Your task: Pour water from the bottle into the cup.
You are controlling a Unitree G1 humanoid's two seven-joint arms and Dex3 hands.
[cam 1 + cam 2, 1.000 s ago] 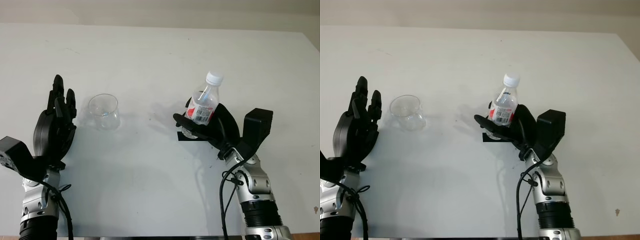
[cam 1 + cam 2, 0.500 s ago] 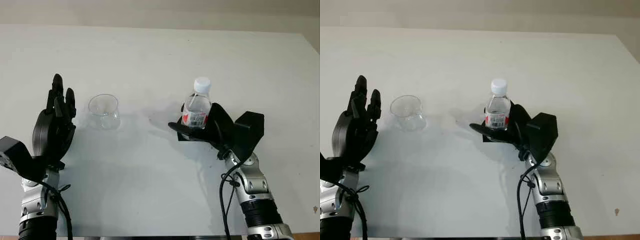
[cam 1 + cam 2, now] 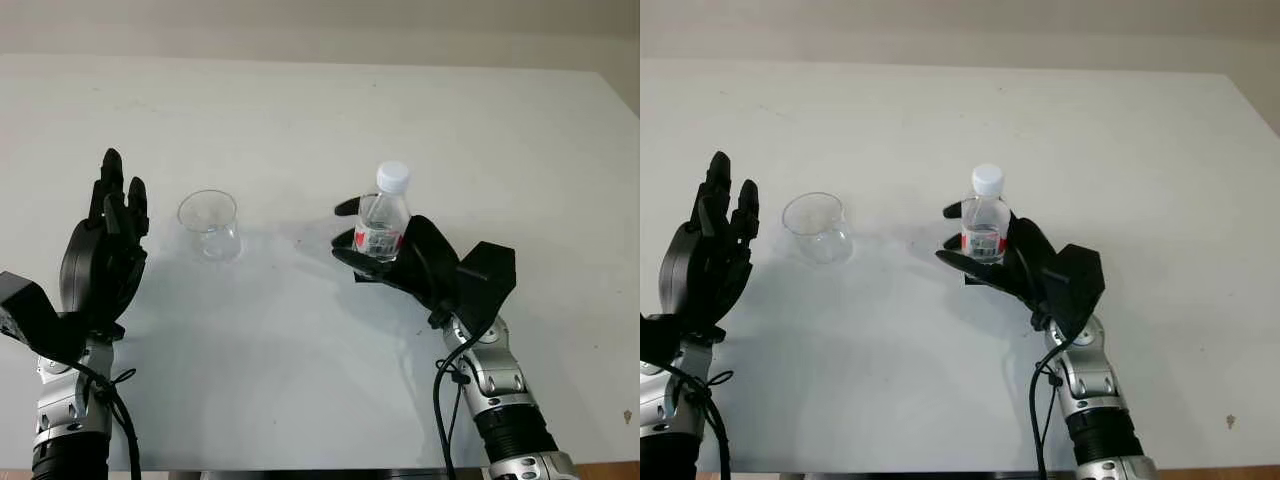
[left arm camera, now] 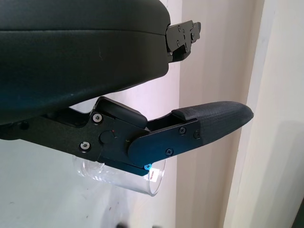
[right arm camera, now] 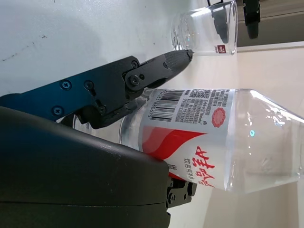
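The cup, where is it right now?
The cup stands on the white table, left of centre in the head views, between the open left hand and the bottle.

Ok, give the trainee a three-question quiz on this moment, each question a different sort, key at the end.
1. Multiple choice: what is the right hand doing? A) holding nothing B) grasping the bottle C) touching the cup
2. True or false: the bottle's white cap is on.
3. Fill in: the left hand is open, at the cup's ____ side as the head camera shows it, not touching it.

Key: 1 B. 2 true. 3 left; the cup stands upright on the table between the two hands.
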